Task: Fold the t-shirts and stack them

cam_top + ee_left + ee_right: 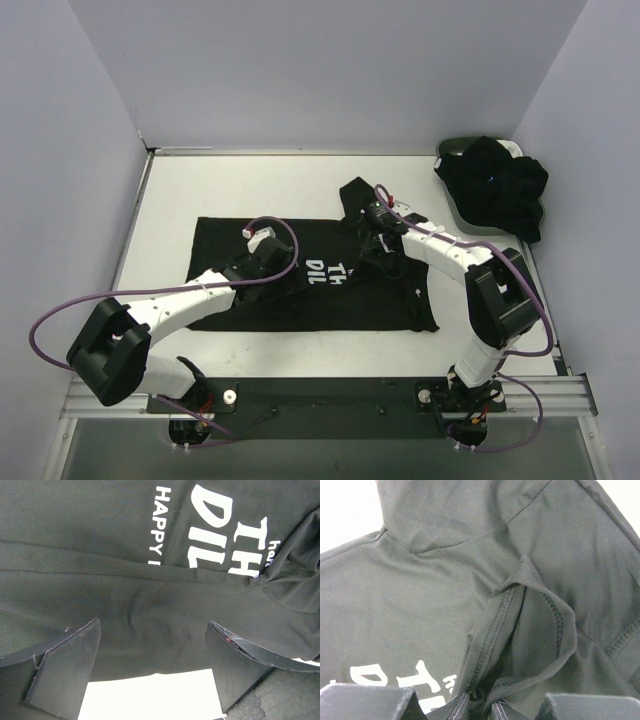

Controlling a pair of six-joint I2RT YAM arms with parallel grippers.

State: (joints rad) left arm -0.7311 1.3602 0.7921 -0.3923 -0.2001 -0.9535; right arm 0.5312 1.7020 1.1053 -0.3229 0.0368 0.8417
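Currently black t-shirt point(340, 305) reads "HAPPY", "DIL", "TH"; left gripper point(152, 624) gapes wide, empty; right gripper point(480, 700) pinches its hem.

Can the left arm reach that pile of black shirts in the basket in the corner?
Probably not. The pile of black shirts sits in the basket at the far right corner; the left arm is over the printed shirt on the left, and the right arm lies between them.

You're looking down at the whole tabletop point(250, 185) from the overhead cam, while both wrist cams are hovering super close over that same lettered black shirt point(340, 305).
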